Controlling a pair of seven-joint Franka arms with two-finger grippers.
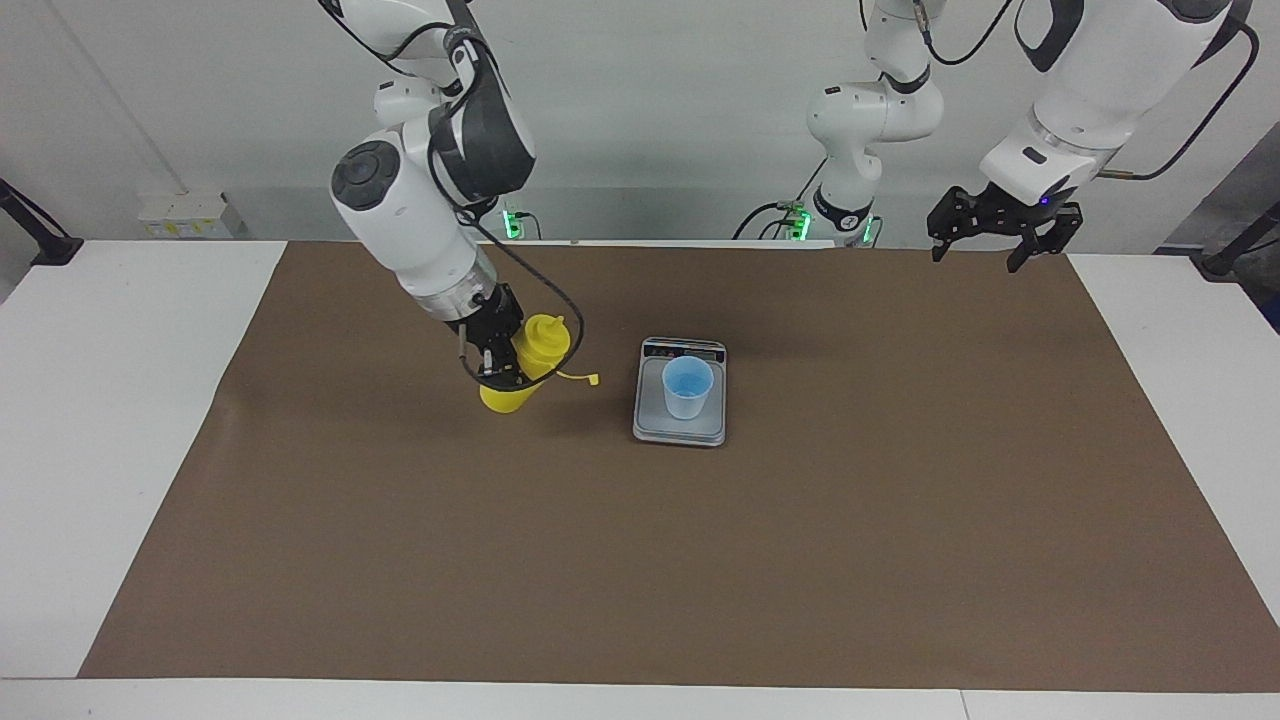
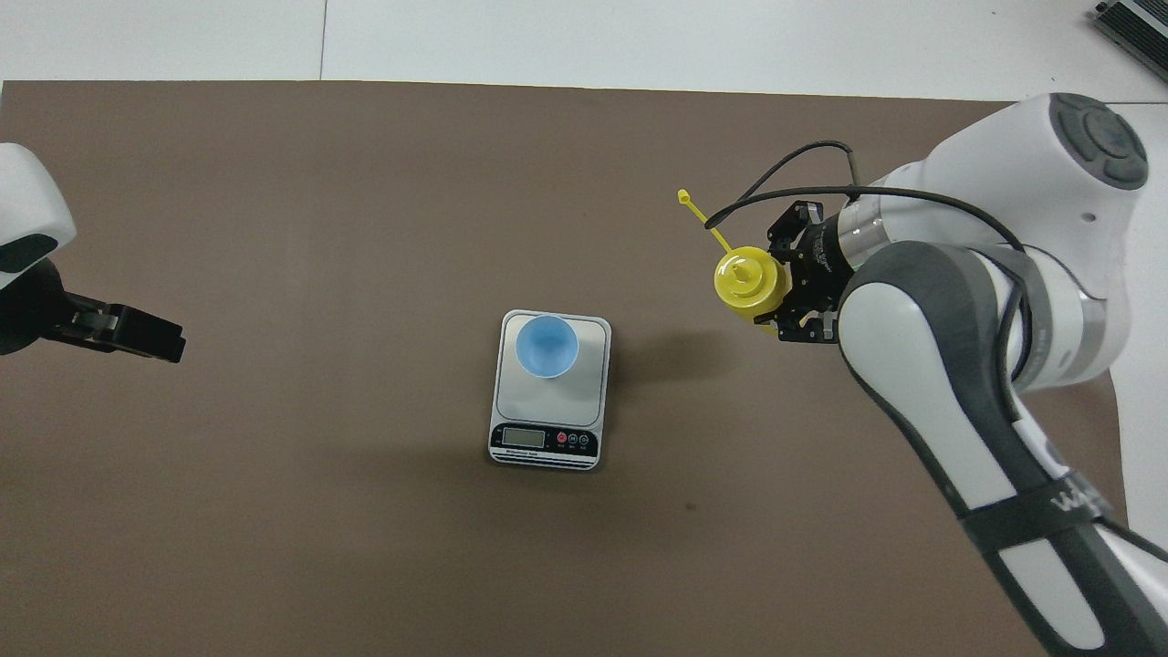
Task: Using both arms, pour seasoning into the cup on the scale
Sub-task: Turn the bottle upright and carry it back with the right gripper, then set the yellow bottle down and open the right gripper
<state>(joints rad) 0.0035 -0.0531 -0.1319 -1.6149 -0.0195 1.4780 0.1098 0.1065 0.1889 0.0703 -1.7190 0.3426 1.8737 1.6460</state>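
The yellow seasoning bottle [image 1: 537, 352] is tilted, held well above the brown mat beside the scale, toward the right arm's end of the table. Its tethered cap tip [image 1: 593, 379] hangs open. My right gripper [image 1: 503, 374] is shut on the bottle's body; it also shows in the overhead view [image 2: 790, 306] beside the bottle [image 2: 746, 281]. The light blue cup [image 1: 688, 386] stands upright on the silver-grey scale [image 1: 650, 425], on the part of the plate farther from the robots [image 2: 546, 345]. My left gripper [image 1: 990, 238] waits open and empty in the air over the table edge at its own end.
A brown mat [image 1: 700, 560] covers most of the white table [image 1: 120, 400]. The scale's display strip [image 2: 545, 440] faces the robots. The right arm's cable [image 2: 821, 169] loops over the bottle.
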